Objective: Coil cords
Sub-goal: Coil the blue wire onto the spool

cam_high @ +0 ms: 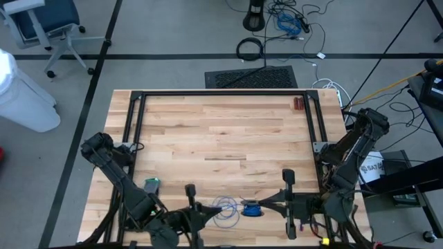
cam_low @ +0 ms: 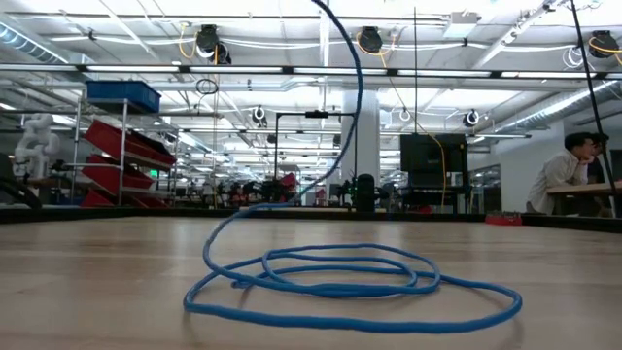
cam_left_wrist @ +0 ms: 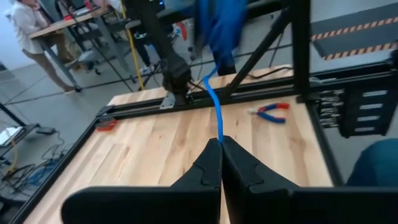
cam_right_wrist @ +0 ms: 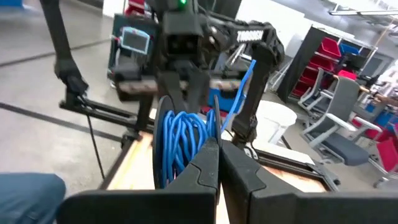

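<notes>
Blue cord (cam_low: 350, 287) lies in loose loops on the near edge of the wooden table (cam_high: 221, 131), between the arms. Left gripper (cam_left_wrist: 220, 144) is clamped tight on the strand; right gripper (cam_right_wrist: 216, 144) is closed on the spool's rim (cam_right_wrist: 180, 146). I'd worry a pull apart drags slack loops into a tangle or slips the thin strand free; red-handled pliers (cam_left_wrist: 272, 112) sit far off

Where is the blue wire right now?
The blue wire lies in loose loops at the table's near edge in the high view, between the left gripper and the right gripper, the left shut on it, the right on the rim of its spool.
</notes>
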Controlling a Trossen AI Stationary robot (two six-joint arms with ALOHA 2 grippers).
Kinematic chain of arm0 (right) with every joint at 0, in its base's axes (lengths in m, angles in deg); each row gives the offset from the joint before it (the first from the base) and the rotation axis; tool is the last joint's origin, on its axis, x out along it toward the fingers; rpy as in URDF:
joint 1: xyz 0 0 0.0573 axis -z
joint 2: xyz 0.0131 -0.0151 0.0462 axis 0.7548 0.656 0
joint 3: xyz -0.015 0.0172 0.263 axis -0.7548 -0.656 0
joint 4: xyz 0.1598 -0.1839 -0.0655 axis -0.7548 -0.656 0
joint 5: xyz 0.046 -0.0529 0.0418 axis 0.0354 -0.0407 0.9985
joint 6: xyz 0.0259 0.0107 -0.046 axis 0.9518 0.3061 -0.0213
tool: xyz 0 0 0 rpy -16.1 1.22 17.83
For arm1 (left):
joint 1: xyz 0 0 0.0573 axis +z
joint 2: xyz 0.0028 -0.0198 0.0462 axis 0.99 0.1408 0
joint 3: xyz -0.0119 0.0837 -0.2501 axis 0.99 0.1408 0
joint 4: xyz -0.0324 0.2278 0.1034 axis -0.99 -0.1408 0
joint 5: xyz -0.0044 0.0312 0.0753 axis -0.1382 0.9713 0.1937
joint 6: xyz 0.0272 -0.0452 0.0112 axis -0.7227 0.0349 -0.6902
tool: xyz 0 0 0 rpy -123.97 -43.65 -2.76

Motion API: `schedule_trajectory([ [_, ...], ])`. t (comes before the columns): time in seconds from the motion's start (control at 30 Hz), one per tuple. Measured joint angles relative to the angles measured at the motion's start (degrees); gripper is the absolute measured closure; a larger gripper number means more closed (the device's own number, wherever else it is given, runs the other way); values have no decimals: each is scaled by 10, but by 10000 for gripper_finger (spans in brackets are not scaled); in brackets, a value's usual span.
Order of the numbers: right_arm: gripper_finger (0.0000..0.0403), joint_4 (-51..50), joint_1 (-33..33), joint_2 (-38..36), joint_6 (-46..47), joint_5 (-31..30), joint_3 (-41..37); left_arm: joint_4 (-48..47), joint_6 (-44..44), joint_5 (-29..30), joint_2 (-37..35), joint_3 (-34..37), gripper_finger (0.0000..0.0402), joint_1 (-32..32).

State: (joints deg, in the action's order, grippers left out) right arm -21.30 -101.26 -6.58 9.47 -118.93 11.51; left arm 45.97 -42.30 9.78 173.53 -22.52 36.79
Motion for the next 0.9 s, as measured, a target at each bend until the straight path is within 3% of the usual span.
schedule_trajectory([
  [0.63,403,-11,17,24,-52,31,0,4,-2,31,-11,-6,400,-15],
  [0.9,403,-29,36,32,-45,26,0,52,-1,31,-12,-6,400,-14],
])
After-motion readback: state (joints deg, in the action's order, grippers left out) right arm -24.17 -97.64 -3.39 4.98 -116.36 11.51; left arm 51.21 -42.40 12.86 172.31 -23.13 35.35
